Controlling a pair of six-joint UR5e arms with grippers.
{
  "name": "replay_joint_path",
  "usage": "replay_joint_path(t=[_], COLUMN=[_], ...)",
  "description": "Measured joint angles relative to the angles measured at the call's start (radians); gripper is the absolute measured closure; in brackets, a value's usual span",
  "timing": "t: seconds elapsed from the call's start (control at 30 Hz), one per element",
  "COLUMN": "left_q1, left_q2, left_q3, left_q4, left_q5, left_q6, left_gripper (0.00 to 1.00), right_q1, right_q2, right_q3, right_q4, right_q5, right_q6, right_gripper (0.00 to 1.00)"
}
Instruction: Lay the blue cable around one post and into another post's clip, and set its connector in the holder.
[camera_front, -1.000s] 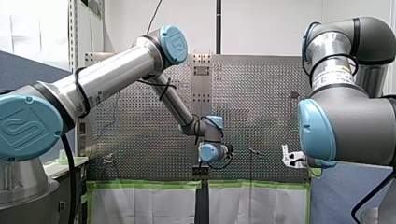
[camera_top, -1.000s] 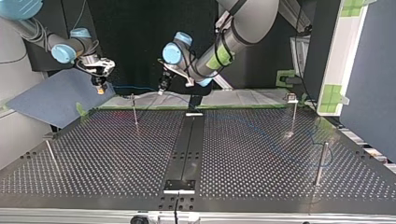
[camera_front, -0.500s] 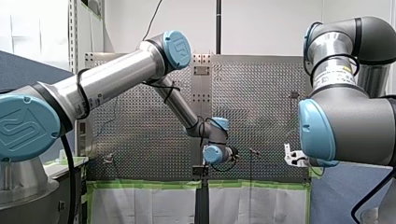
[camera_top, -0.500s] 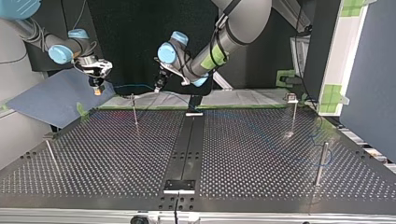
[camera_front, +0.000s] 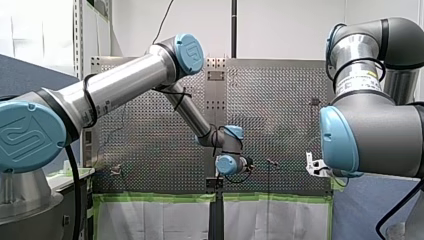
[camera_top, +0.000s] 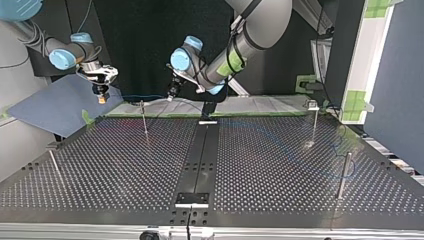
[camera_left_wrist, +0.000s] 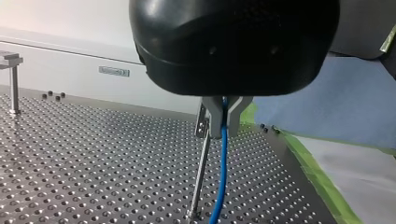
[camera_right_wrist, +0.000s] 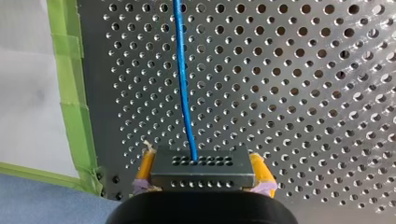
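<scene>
The thin blue cable (camera_left_wrist: 223, 158) hangs from my left gripper (camera_left_wrist: 224, 122), whose metal fingers are shut on it right beside a slim upright post (camera_left_wrist: 201, 177). In the top view my left gripper (camera_top: 171, 95) hovers at the table's far edge, near that post (camera_top: 144, 120). My right gripper (camera_right_wrist: 201, 175), with yellow pads (camera_right_wrist: 259, 170), is shut on the dark perforated connector block (camera_right_wrist: 203, 168); the cable (camera_right_wrist: 183, 74) runs out of the block's face. The top view shows my right gripper (camera_top: 102, 96) beyond the far left corner, with the cable (camera_top: 140, 96) stretched between the two grippers.
More posts stand at the top view's right (camera_top: 313, 125), near right (camera_top: 343, 175) and near left (camera_top: 54, 166). A black strip (camera_top: 200, 155) runs down the middle of the perforated table (camera_top: 110, 170). Green tape (camera_right_wrist: 70, 93) edges the table; a blue-grey sheet (camera_top: 55, 107) lies past the corner.
My right gripper has drifted a little toward the top view's left with the connector. My left gripper shifted toward the post, then eased back slightly, still gripping the cable.
</scene>
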Motion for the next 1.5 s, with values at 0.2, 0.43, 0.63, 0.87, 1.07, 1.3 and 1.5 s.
replay_joint_path(t=[0.2, 0.43, 0.63, 0.87, 1.07, 1.3, 1.5], left_q1=[-0.001, 0.002, 0.001, 0.000, 0.004, 0.014, 0.016], left_q2=[0.000, -0.002, -0.035, -0.070, -0.072, -0.072, -0.072], left_q3=[0.001, 0.008, 0.040, 0.096, 0.109, 0.113, 0.125], left_q4=[-0.001, -0.001, -0.030, -0.068, -0.075, -0.074, -0.074], left_q5=[0.010, 0.018, 0.017, 0.024, 0.026, 0.038, 0.045], left_q6=[-0.001, -0.013, -0.006, -0.026, -0.035, -0.037, -0.033], left_gripper=[0.97, 0.97, 0.97, 0.97, 0.97, 0.97, 0.97], right_q1=[0.003, 0.002, 0.001, -0.001, -0.002, -0.004, -0.004], right_q2=[0.000, 0.000, 0.000, 0.000, 0.000, 0.000, 0.000], right_q3=[-0.003, -0.008, -0.013, -0.014, -0.014, -0.023, -0.030], right_q4=[-0.001, -0.001, 0.002, 0.000, -0.006, -0.002, 0.001], right_q5=[-0.002, -0.011, -0.014, -0.015, -0.018, -0.019, -0.019], right_q6=[0.002, 0.015, 0.018, 0.020, 0.024, 0.025, 0.024], right_gripper=[1.00, 1.00, 1.00, 1.00, 1.00, 1.00, 1.00])
